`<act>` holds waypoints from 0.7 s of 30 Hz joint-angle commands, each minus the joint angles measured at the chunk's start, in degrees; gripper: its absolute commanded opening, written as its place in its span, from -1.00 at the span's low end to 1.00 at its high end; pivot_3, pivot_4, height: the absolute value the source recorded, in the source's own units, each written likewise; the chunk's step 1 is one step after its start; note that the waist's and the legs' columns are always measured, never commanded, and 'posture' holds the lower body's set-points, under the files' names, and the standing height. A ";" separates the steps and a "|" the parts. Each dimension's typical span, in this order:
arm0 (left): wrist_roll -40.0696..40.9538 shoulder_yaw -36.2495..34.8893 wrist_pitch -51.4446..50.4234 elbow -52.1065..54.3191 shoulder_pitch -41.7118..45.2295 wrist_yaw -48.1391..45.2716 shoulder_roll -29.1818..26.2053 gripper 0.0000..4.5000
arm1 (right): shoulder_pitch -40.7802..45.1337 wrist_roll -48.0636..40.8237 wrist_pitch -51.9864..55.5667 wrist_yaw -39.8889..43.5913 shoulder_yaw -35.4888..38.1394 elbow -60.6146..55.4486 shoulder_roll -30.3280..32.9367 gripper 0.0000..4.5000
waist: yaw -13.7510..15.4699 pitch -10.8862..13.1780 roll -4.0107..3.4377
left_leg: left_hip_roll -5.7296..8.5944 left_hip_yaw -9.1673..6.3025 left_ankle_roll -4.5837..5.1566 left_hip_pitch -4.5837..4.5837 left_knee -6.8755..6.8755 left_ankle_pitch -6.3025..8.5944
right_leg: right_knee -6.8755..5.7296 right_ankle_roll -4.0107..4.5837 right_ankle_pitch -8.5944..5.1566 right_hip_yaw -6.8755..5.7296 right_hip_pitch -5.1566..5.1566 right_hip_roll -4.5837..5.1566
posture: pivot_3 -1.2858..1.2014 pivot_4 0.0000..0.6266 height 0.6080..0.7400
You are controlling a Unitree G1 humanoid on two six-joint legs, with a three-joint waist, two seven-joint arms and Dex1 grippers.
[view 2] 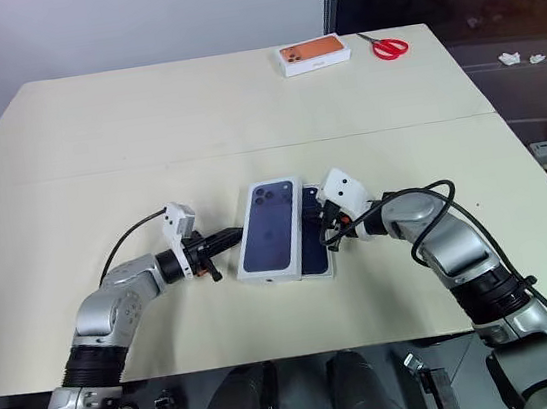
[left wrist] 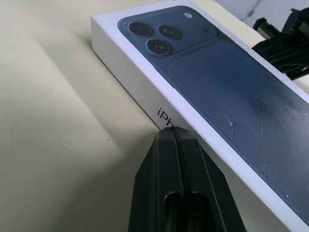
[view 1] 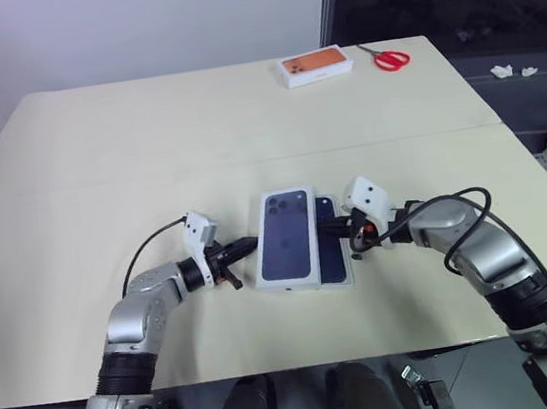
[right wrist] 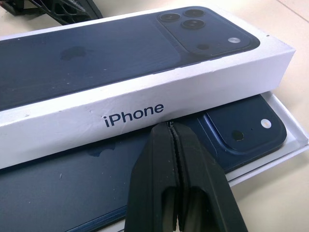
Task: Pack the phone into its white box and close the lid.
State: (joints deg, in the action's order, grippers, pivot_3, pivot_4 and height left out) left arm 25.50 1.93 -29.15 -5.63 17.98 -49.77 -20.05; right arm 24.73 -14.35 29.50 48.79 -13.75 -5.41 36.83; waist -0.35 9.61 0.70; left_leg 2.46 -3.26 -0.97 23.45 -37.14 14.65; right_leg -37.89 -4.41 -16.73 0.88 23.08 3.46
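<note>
Both jaws clenched on nothing, pressed at the lid's sides.

The left gripper [view 1: 251, 245] and right gripper [view 1: 341, 227] flank the lid [view 1: 287, 239], which is seated askew over the white box [right wrist: 285, 155]; the phone [right wrist: 241, 130] is seen lying inside, partly uncovered.

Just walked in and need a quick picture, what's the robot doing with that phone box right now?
The robot is closing up a phone box. The phone already lies in the white box, and the lid sits skewed over it, leaving the phone's right side uncovered. The left gripper, shut, is at the lid's left edge; the right gripper, also shut, is at its right side wall. The lid is not yet seated.
</note>
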 commanded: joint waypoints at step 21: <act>0.21 3.50 -1.58 2.00 1.19 0.00 4.78 -1.00 | -0.64 3.89 -5.31 4.73 4.85 3.14 6.93 -0.97 | -0.03 0.00 0.01 | 0.04 0.00 0.00 0.00 -0.02 0.00 | 0.00 0.00 0.00 -0.02 -0.03 0.01 | 0.03 -0.52 1.00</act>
State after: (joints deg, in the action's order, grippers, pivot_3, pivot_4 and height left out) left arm 25.52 4.99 -31.06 -4.34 18.55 -49.70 -15.60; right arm 23.78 -10.31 25.21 53.25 -10.53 -1.87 43.39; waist -0.38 9.62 0.71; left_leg 2.50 -3.27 -0.97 23.45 -37.15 14.65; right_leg -37.89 -4.41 -16.73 0.86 23.05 3.46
